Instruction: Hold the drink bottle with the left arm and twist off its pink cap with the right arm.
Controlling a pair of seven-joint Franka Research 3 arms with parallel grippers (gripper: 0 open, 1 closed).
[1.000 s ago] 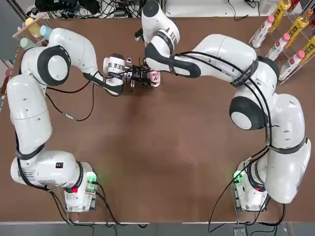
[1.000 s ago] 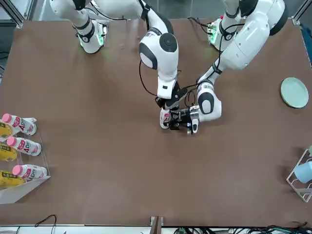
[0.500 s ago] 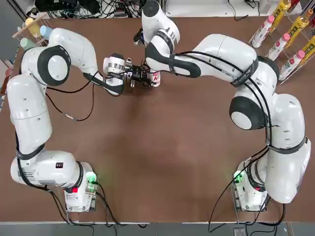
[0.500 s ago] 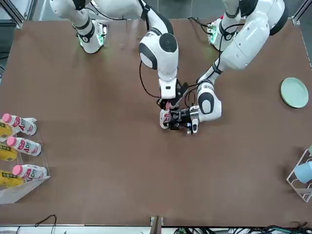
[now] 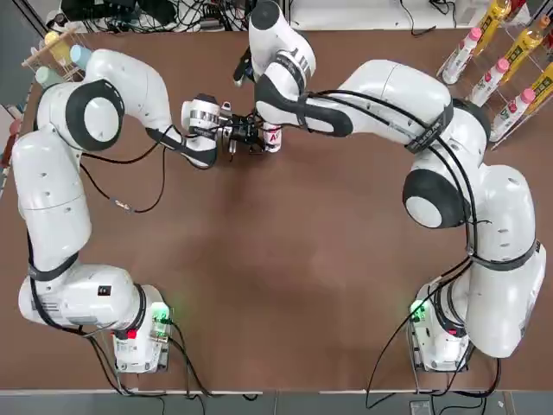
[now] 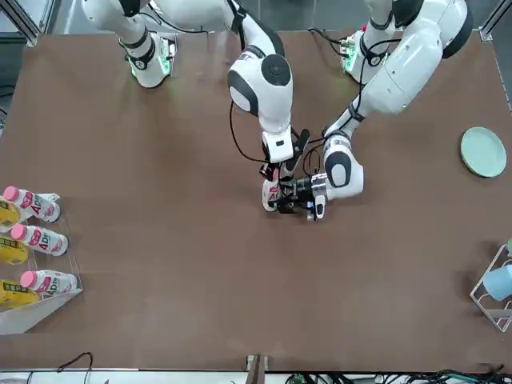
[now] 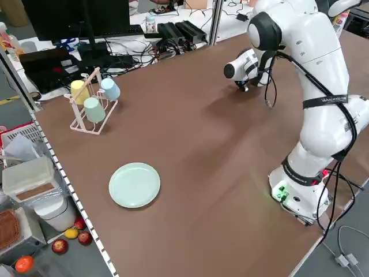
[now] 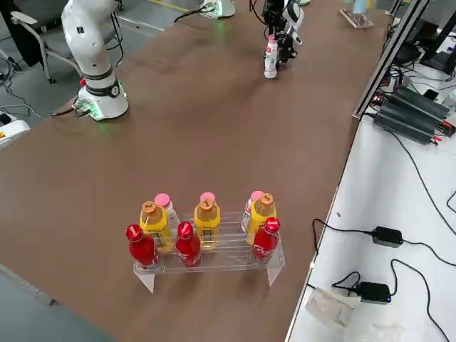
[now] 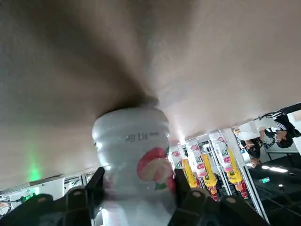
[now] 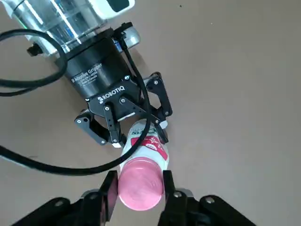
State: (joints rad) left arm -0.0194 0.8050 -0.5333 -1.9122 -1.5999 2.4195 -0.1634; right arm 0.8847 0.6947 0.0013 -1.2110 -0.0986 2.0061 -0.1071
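The drink bottle (image 6: 272, 194) stands upright on the table (image 5: 285, 285) toward its far edge, a little left of the middle, well apart from the arm bases at the near edge. The left end effector (image 10: 123, 123) comes at it sideways and is clenched around the lower body; a low, side-on grip like this probably keeps the bottle from turning and leaves the neck free. The right end effector (image 10: 136, 184) hangs over it from above, its two fingers (image 10: 110, 190) set to either side of the pink cap (image 10: 139, 184), touching or nearly so, placed to twist about the bottle's upright axis.

The right wrist view shows the fingers flanking the cap and the left end effector's linkage around the label; from overhead the right arm (image 5: 346, 108) covers much of this. The left wrist view shows only the bottle's body between its own fingers (image 9: 96, 186). Far off at the table's right, the right side view shows a rack (image 8: 210, 256) of red, yellow and pink-capped bottles.
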